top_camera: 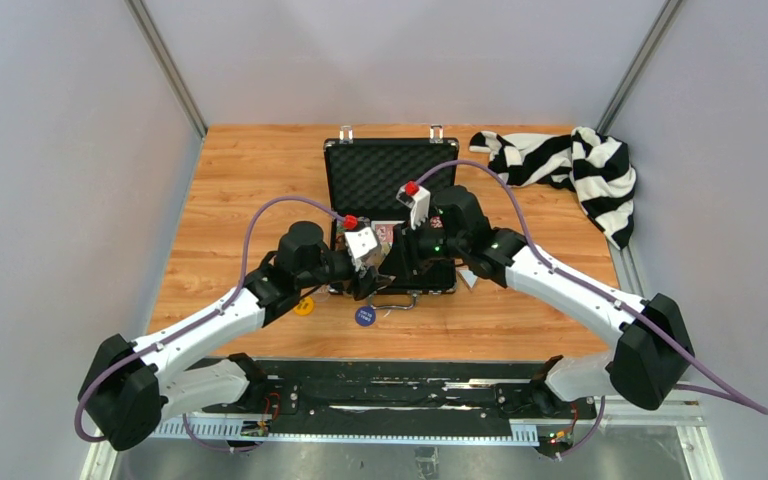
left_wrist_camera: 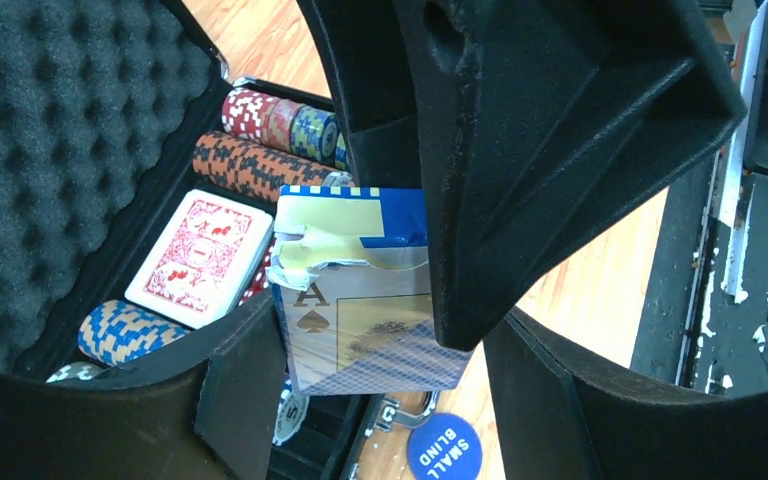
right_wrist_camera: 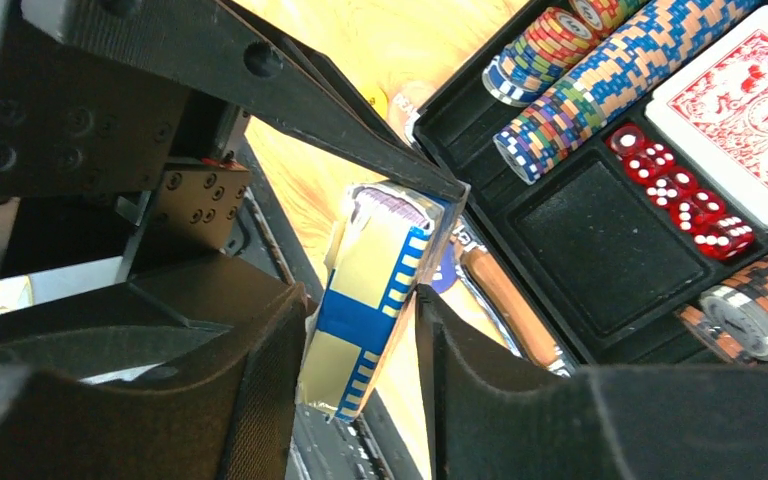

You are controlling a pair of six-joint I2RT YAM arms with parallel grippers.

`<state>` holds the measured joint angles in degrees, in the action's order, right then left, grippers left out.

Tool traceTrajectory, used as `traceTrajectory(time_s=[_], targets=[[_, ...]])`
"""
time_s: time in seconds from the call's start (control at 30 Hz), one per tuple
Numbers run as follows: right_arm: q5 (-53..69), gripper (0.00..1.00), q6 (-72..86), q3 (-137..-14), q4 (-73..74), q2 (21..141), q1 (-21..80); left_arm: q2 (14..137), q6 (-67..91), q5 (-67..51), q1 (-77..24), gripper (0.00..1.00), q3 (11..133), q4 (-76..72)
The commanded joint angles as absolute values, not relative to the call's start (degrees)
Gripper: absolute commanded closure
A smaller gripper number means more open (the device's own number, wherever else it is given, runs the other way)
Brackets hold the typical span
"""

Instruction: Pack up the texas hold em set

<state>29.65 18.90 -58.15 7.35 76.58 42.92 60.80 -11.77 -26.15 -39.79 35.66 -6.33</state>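
The left tool pinches a blue-and-gold card deck across its width, ace face showing. The right tool is spread, its fingers flanking the same deck's broad faces; no firm pinch shows there. Both tools hang over the near edge of the open case.

In the right wrist view, at 3 o'clock from the deck, lies an empty slot. Past it sit red dice, a red deck and rows of chips.

At 6 o'clock of the case a blue button lies on the worktop, with a yellow button at 8 o'clock.

The step looks like stowing this deck. Next, it likely needs turning flat and lowering into the empty slot, one tool letting go first.
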Motion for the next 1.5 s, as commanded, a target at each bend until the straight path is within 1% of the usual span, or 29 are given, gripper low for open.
traceTrajectory(time_s=[0.0, 0.03, 0.1, 0.2, 0.23, 0.27, 0.43, 0.7, 0.73, 0.93, 1.07, 1.47], targets=[[26.39, 0.64, 16.94, -60.85, 9.18, 76.95, 43.78, 59.38, -11.77, -26.66, -40.08, 0.53, 36.34, -10.11], [25.78, 0.72, 16.82, -60.78, 9.29, 76.91, 43.78, 59.03, -11.84, -26.56, -40.08, 0.51, 36.12, -10.15], [24.45, 0.83, 16.89, -60.82, 9.48, 76.62, 43.73, 58.26, -11.59, -25.61, -40.08, 0.47, 35.79, -10.16], [22.27, 0.95, 18.3, -60.24, 9.49, 75.86, 43.19, 57.71, -10.94, -21.95, -40.08, 0.39, 35.14, -10.2], [21.78, 0.99, 18.94, -59.98, 9.42, 75.55, 42.78, 57.48, -10.56, -18.53, -40.08, 0.36, 34.58, -10.36], [21.45, 0.99, 19.59, -59.52, 9.17, 75.2, 42.16, 57.22, -9.87, -15.25, -40.08, 0.33, 33.7, -10.93], [20.46, 0.99, 23.14, -54.73, 5.16, 73.44, 38.86, 55.22, -8.01, -2.2, -40.08, 0.27, 29.0, -12.87], [18.21, 0.99, 28.67, -49.14, -2.9, 72.67, 34.72, 50.24, 1.54, 25.08, -40.08, 0.27, 23.49, -14.29], [17.93, 0.99, 29.06, -48.4, -3.84, 72.95, 34.57, 49.32, 2.8, 26.7, -40.08, 0.27, 22.78, -14.45], [20.61, 0.99, 33.27, -46.94, -9.45, 78.79, 34.56, 44.7, 6.35, 27.96, -40.08, 0.27, 20.5, -13.23], [20.08, 0.99, 35.58, -45.71, -13.27, 82.26, 34.54, 43.21, 7.8, 29.97, -40.08, 0.27, 19.66, -11.34], [18.89, 0.99, 39.28, -45.15, -15.1, 87.18, 35.26, 41.88, 7.83, 30.56, -40.08, 0.28, 18.24, -10.46]])
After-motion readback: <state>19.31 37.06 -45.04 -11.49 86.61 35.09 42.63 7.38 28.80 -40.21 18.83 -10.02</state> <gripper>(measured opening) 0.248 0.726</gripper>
